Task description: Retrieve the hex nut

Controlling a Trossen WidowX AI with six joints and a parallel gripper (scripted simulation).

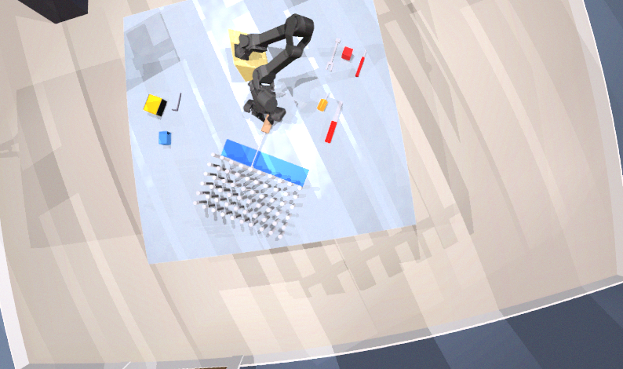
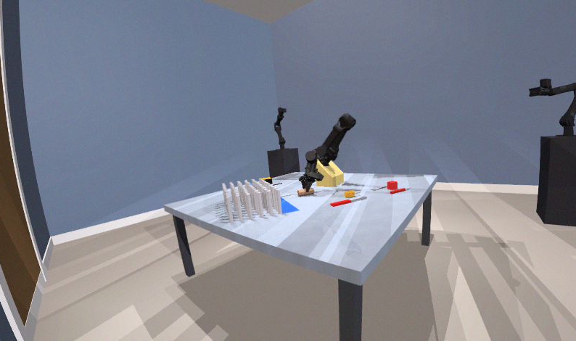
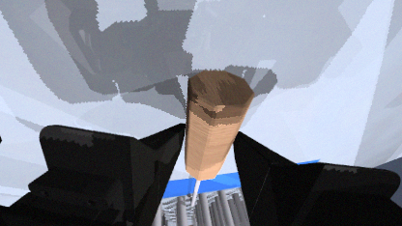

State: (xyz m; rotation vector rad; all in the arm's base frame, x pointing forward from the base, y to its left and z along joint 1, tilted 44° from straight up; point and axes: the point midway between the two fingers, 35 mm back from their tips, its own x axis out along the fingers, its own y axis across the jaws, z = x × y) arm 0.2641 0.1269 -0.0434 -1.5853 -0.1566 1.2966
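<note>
My gripper [image 1: 267,118] [image 2: 307,190] [image 3: 209,132] is shut on the wooden handle [image 1: 266,125] [image 2: 305,192] [image 3: 213,142] of a thin-shafted tool, just behind the blue taped strip. The tool's thin pale shaft [image 1: 259,150] [image 3: 195,193] runs across the blue strip [image 1: 283,169] [image 2: 288,205] [image 3: 179,187] to the front row of the spacers. Its far tip is hard to tell among them. The pale spacers [image 1: 251,224] [image 2: 247,201] [image 3: 181,212] stand upright in a tight field. The hex nut cannot be made out in any view.
A red-handled tool [image 1: 330,132] [image 2: 341,203], an orange-handled tool [image 1: 322,104] [image 2: 349,194], a wrench [image 1: 333,55], a red cube [image 1: 347,53] [image 2: 392,185] and a thin red-handled tool [image 1: 360,66] [image 2: 397,191] lie on one side. A hex key [image 1: 179,102], yellow block [image 1: 154,104] and blue cube [image 1: 164,137] lie opposite.
</note>
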